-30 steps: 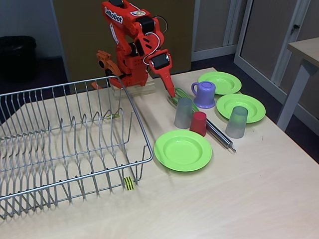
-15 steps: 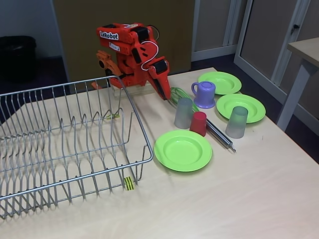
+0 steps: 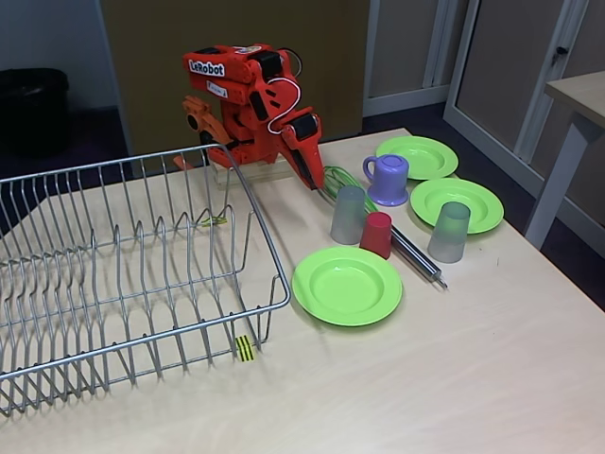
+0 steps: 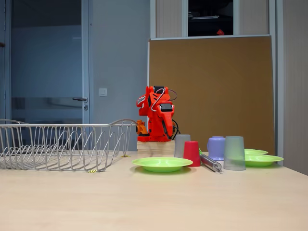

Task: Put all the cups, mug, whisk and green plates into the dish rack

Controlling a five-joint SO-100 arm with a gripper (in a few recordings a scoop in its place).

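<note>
The empty silver dish rack [image 3: 142, 274] [image 4: 62, 144] takes up the left of the table. The folded orange arm's gripper [image 3: 306, 174] [image 4: 168, 131] points down, shut and empty, just left of the whisk's green loops [image 3: 338, 180]. The whisk's silver handle [image 3: 416, 253] [image 4: 210, 162] runs toward the front right. Beside it stand a grey cup [image 3: 348, 215], a red cup [image 3: 376, 235] [image 4: 192, 153] and the purple mug [image 3: 388, 180] [image 4: 216, 147]. Another grey cup [image 3: 449, 232] [image 4: 234, 153] stands at the edge of a green plate [image 3: 458, 203]. Two more green plates lie nearest the front [image 3: 347, 284] [image 4: 162, 163] and at the back [image 3: 417, 156].
The arm's base sits on a pale block [image 3: 255, 170] at the table's back edge. A yellow-and-black tag [image 3: 245, 348] marks the rack's front rim. A small yellowish scrap [image 3: 213, 220] lies inside the rack. Another table [image 3: 577, 104] stands off to the right.
The arm has folded down and the gripper has drawn back to the left, away from the whisk's loops. Over the last half second nothing moved.
</note>
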